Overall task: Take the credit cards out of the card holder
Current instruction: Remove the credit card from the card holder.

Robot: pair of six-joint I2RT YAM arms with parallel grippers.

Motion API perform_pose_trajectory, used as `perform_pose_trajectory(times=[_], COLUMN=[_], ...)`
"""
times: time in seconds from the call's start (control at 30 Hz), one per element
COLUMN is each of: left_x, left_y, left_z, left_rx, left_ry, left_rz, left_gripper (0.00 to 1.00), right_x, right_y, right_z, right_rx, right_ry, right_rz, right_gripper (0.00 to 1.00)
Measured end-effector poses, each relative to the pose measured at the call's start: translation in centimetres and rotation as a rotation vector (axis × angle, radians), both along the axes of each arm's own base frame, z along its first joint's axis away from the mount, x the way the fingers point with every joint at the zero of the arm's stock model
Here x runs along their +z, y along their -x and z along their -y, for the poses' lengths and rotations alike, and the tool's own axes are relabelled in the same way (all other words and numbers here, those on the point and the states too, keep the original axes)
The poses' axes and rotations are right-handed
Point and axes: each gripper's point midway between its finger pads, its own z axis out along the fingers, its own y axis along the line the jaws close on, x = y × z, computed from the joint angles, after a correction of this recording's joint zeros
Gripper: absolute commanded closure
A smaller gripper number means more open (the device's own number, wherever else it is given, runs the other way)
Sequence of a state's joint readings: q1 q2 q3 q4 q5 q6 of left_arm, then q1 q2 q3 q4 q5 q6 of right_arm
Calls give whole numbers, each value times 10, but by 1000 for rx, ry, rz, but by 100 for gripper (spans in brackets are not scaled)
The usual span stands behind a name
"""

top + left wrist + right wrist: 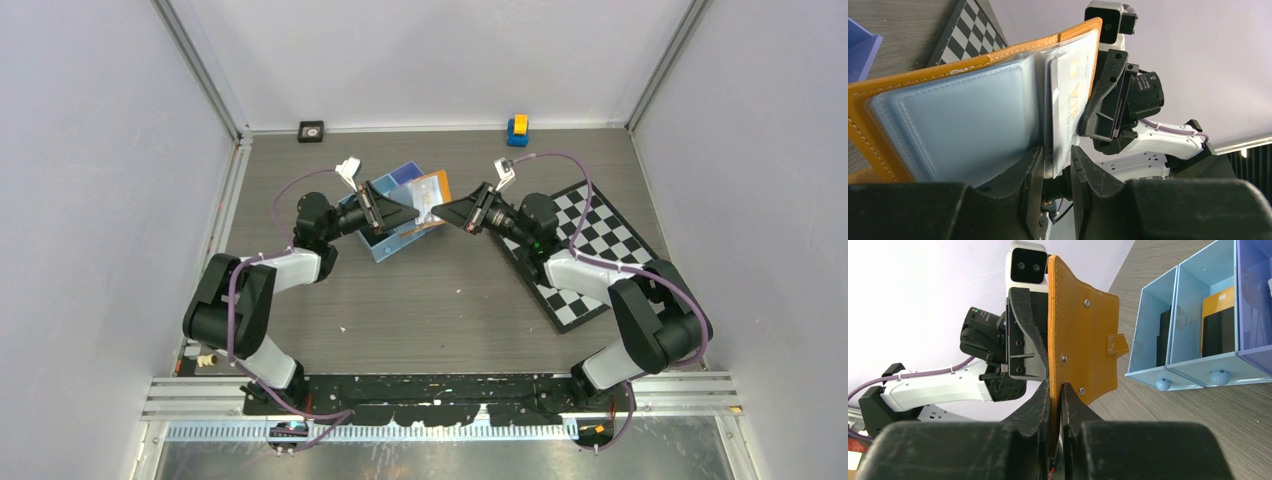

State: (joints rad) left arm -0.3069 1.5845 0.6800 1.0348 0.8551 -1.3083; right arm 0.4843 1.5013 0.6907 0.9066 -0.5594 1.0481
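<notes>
The orange card holder (432, 190) hangs open in the air, near the blue tray (1148, 340). The right claw (1055, 395) pinches its cover tight. The left claw (1055, 172) sits around a clear pocket holding a white credit card (1068, 100) (squeezing or not, I cannot tell).

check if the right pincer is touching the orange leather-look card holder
Touching. The right wrist view shows the right pincer closed on the orange leather-look card holder, both fingers pressed flat against its cover.

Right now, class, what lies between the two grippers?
The open orange card holder, with a pale credit card in its clear sleeves. The top view shows it spanning left gripper to right gripper; both wrist views agree.
</notes>
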Motion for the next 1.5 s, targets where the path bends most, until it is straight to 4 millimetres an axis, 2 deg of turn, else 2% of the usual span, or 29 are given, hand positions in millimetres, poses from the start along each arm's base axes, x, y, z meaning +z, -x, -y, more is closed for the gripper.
perform_pose_trajectory(times=[0.1,0.17,0.27,0.33,0.53,0.87,1.2,1.4,1.5], left_x=[1,1,1,1,3,-1,1,-6,-9], left_y=[0,-1,-1,0,-1,0,5,7,6], left_z=[0,1,0,1,-2,-5,-9,-13,-12], left_rx=[-4,-5,-7,-12,-10,-12,16,42,41], left_ry=[10,15,24,28,38,37,-25,-88,-89], left_rz=[1,-4,-13,-16,-19,-40,-33,-37,-50], left_gripper=[77,77,64,58,54,58,55,64,64], right_x=[1,2,0,-2,-9,-15,-16,-20,-21], right_y=[0,0,0,-1,-3,-2,2,7,7], right_z=[0,0,0,0,1,0,-2,-4,-4], right_rx=[2,1,-2,-5,-21,-25,-19,-5,-5], right_ry=[-5,-7,-1,5,28,48,66,83,88], right_rz=[2,3,2,-4,-16,-36,-33,-45,-45], right_gripper=[87,87,87,87,87,87,87,87,87])
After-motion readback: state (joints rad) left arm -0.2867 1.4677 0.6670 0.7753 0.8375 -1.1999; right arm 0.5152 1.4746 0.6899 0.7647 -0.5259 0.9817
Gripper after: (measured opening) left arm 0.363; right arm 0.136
